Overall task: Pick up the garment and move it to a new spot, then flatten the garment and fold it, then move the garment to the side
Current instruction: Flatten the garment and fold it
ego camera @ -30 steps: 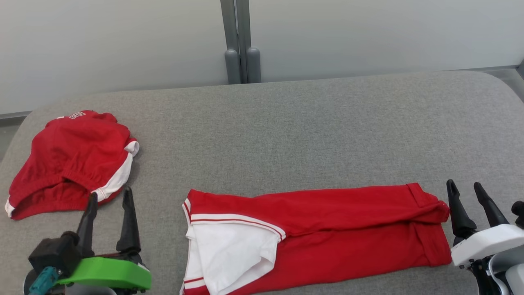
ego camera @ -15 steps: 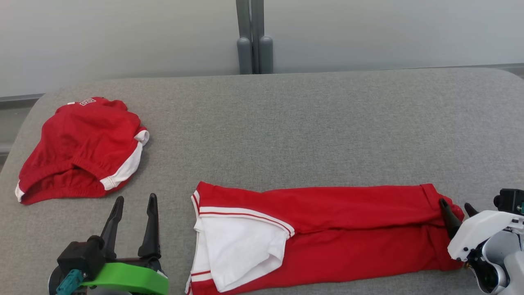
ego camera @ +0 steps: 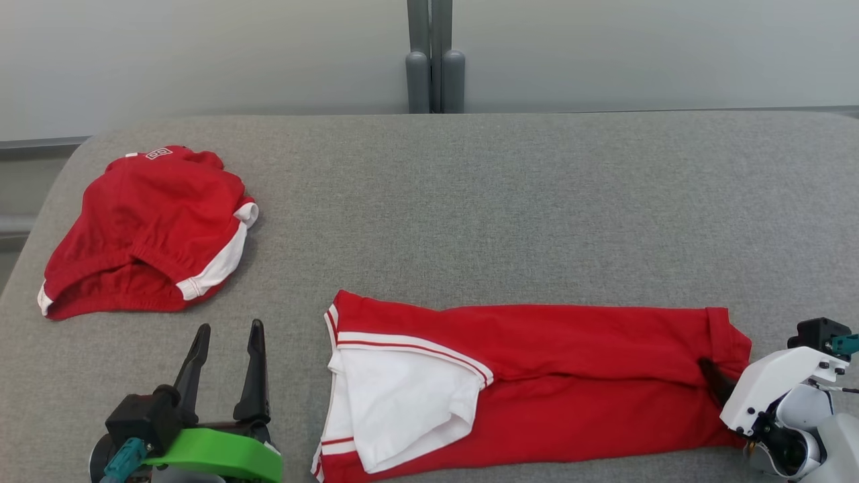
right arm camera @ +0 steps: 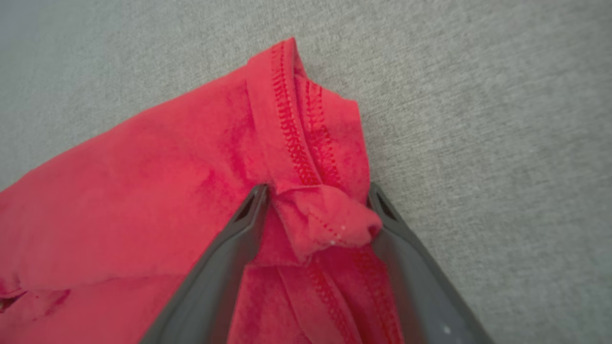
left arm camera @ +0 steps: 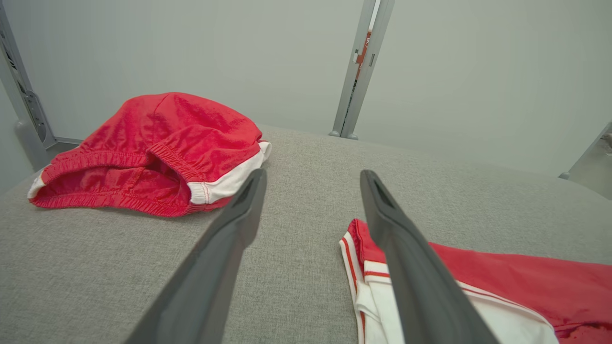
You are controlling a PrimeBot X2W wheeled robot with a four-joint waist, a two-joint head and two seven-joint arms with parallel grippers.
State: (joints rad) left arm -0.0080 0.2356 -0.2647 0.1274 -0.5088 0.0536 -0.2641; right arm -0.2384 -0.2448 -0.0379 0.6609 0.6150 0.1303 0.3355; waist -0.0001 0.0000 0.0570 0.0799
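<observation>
The garment (ego camera: pixel 570 376) is red with a white panel and lies in a long folded strip across the front of the grey table (ego camera: pixel 510 201). My right gripper (ego camera: pixel 711 369) is at its right end, tilted down onto the cloth. In the right wrist view the right gripper (right arm camera: pixel 318 188) is open, its fingers straddling a bunched bit of the stitched hem of the garment (right arm camera: pixel 143 200). My left gripper (ego camera: pixel 229 327) stands open over bare table, left of the garment's white end. In the left wrist view nothing lies between the left gripper (left arm camera: pixel 313 174) fingers, and the garment (left arm camera: pixel 502 286) is at the lower right.
A second red and white garment (ego camera: pixel 147 228) lies bunched at the table's back left, with its elastic waistband (left arm camera: pixel 119 162) facing my left gripper. A grey post (ego camera: pixel 435 60) and pale wall panels stand behind the table. The table's rounded left edge (ego camera: pixel 40 221) is close.
My right gripper has moved left and tipped down, from beside the garment's right end to fingers around its hem. The head camera has shifted. The left gripper stays open.
</observation>
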